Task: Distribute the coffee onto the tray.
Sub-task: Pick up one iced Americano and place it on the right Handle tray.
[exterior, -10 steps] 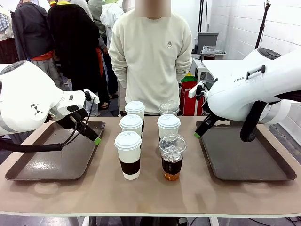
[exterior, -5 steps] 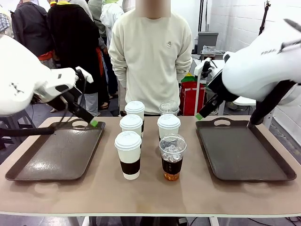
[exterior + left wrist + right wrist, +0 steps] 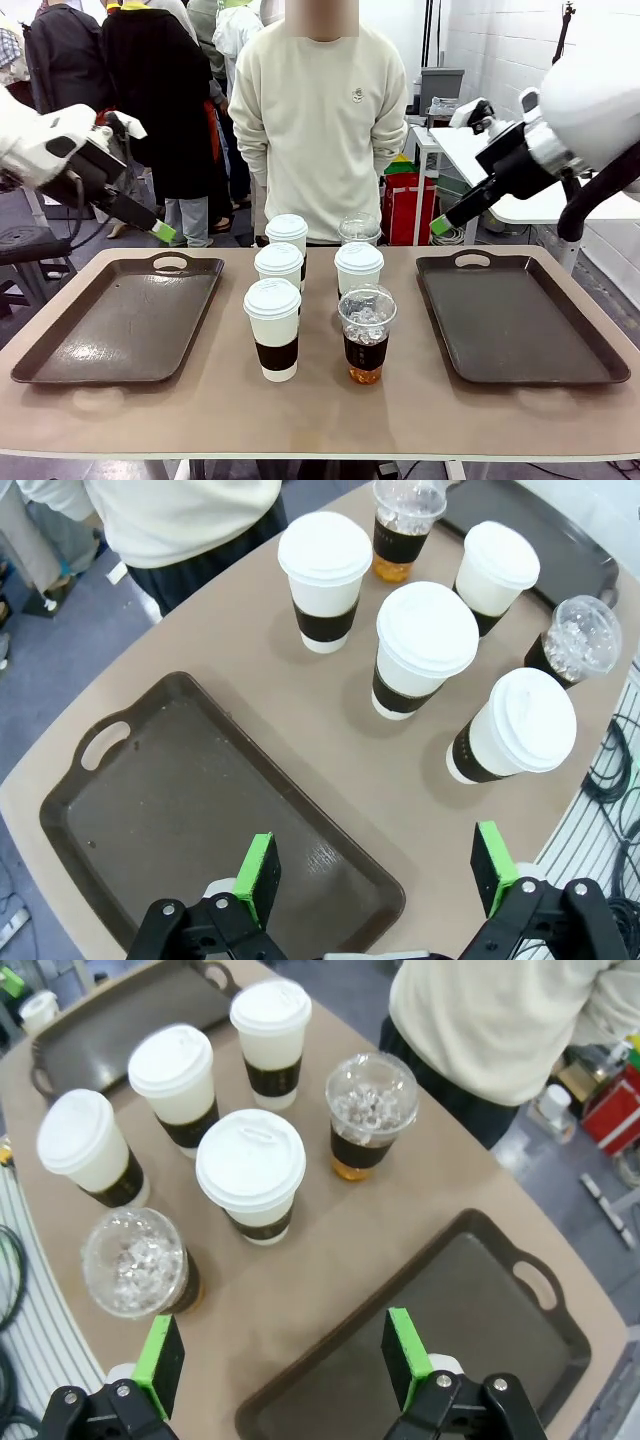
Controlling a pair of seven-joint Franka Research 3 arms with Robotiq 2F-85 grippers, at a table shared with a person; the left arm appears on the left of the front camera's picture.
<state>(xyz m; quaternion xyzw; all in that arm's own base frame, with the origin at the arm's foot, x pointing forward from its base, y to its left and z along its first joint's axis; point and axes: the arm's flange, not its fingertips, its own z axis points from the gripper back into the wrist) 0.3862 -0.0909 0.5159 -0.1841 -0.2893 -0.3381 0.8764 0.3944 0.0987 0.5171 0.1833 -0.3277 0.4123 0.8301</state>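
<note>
The coffee stands in a cluster at mid-table: several white lidded cups with brown sleeves, the nearest (image 3: 272, 330), and two clear iced cups (image 3: 367, 335) (image 3: 360, 230). A brown tray (image 3: 120, 320) lies left of them and another tray (image 3: 520, 320) right; nothing stands on either. My left gripper (image 3: 160, 232) hangs open in the air above the left tray's far end. My right gripper (image 3: 440, 225) is open above the right tray's far end. The left wrist view shows green pads (image 3: 258, 878) apart over the tray (image 3: 200, 810). The right wrist view shows pads (image 3: 405, 1345) apart over the tray (image 3: 450, 1330).
A person in a cream sweater (image 3: 320, 110) stands at the far edge, right behind the cups. Other people stand farther back on the left. Bare tabletop (image 3: 320, 420) runs along the front edge.
Both arms have lifted and swung outward, away from the trays and the cups. Both grippers stay open. No cup has moved.
</note>
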